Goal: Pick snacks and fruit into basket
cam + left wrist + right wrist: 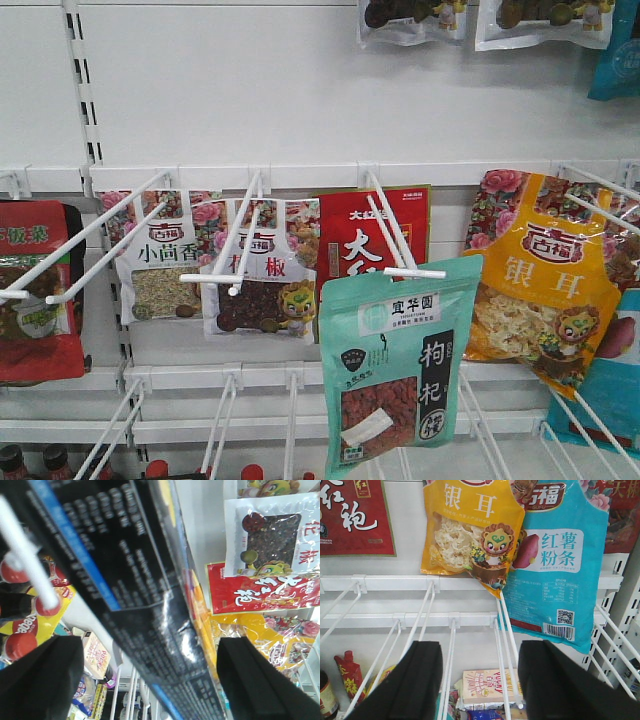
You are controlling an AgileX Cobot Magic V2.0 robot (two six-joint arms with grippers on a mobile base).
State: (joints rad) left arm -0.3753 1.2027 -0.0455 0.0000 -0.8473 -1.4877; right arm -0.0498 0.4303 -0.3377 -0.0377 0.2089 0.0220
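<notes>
The mint-green pouch [400,365], its clear window showing red-orange berries, hangs from the front end of a white wire hook [415,272] on the white shelf wall [250,90]. It is slightly tilted and sits in front of a red pouch [352,240]. A yellow pouch [545,290] hangs to its right and a white pouch [262,275] with dark red contents to its left. Neither hand shows in the front view. In the left wrist view the left hand [150,645] is holding a dark box, its two black fingers [42,680] wide apart. The dark glossy box back [130,580] with white print and a blue stripe runs slantwise close to the camera, between the fingers; which box it is I cannot tell. Red-capped sauce bottles [17,645] stand beyond at the left. The right hand [482,650] is released, grasping nothing, and faces the yellow pouch and a blue pouch [555,555] just beside it, both on hooks.
</notes>
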